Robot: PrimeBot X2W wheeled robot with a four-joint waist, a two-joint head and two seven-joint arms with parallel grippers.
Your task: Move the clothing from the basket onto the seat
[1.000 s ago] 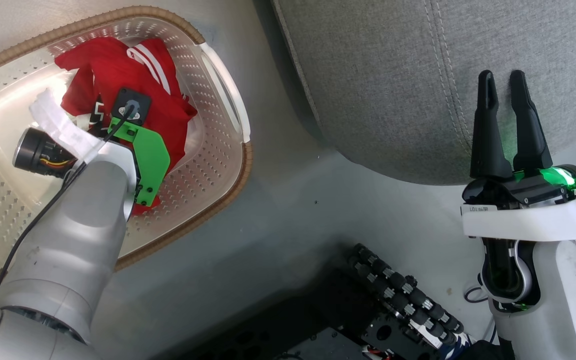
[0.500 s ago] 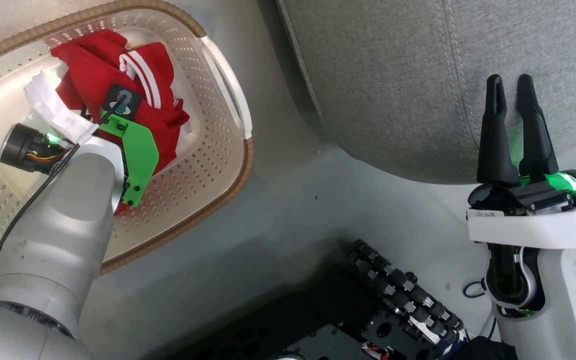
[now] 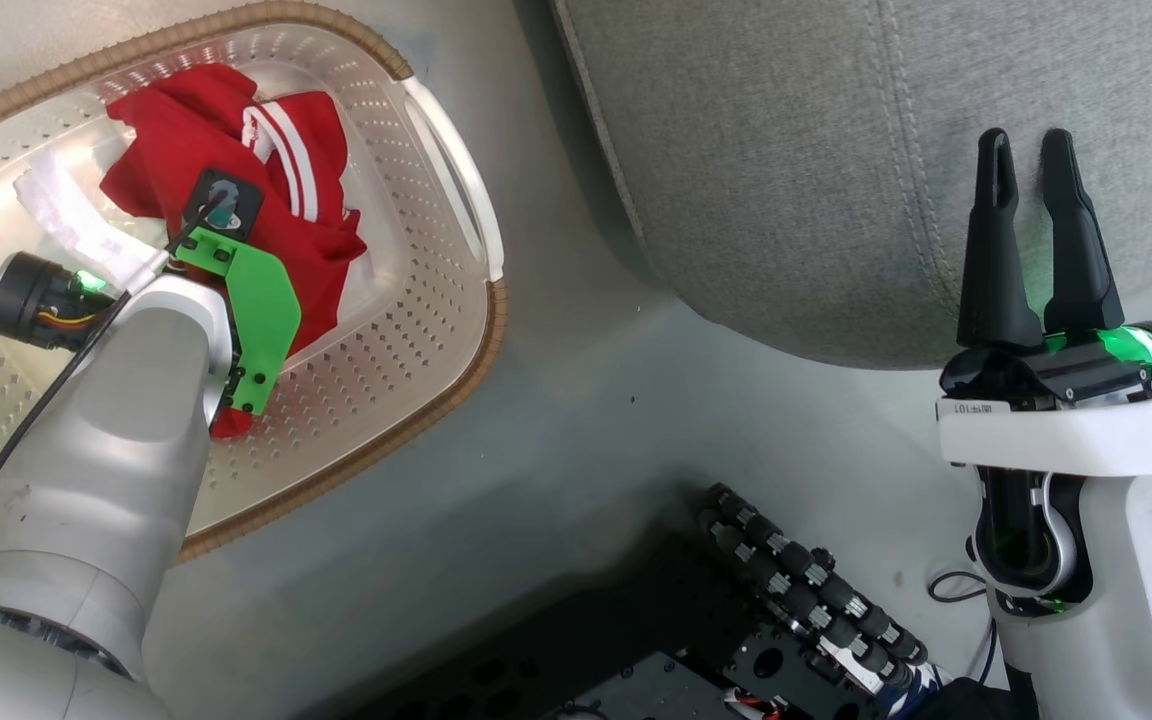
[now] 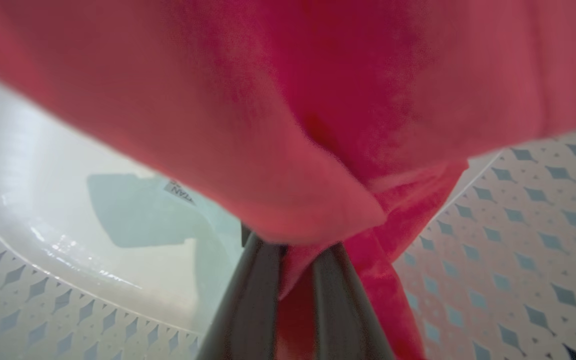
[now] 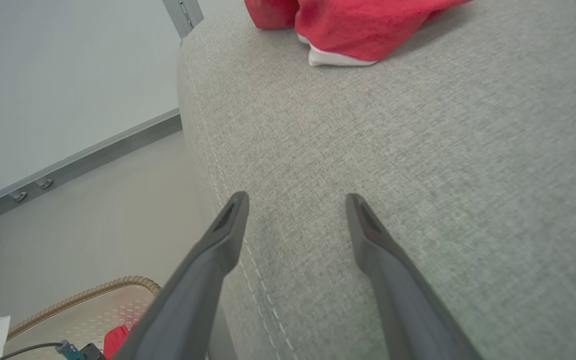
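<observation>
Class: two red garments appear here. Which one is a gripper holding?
The red garment in the basket: the left gripper is shut on a fold of it. The other garment lies loose on the grey seat, untouched.

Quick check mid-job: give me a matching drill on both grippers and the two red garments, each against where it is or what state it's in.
Things:
1. left gripper
2. right gripper
3. striped red garment
4. other red garment

Place or state:
A. open and empty, over the seat
B. lying on the seat
C. shut on red cloth
D. bunched in the basket

Pairs: 1-C, 2-A, 3-D, 4-B
</observation>
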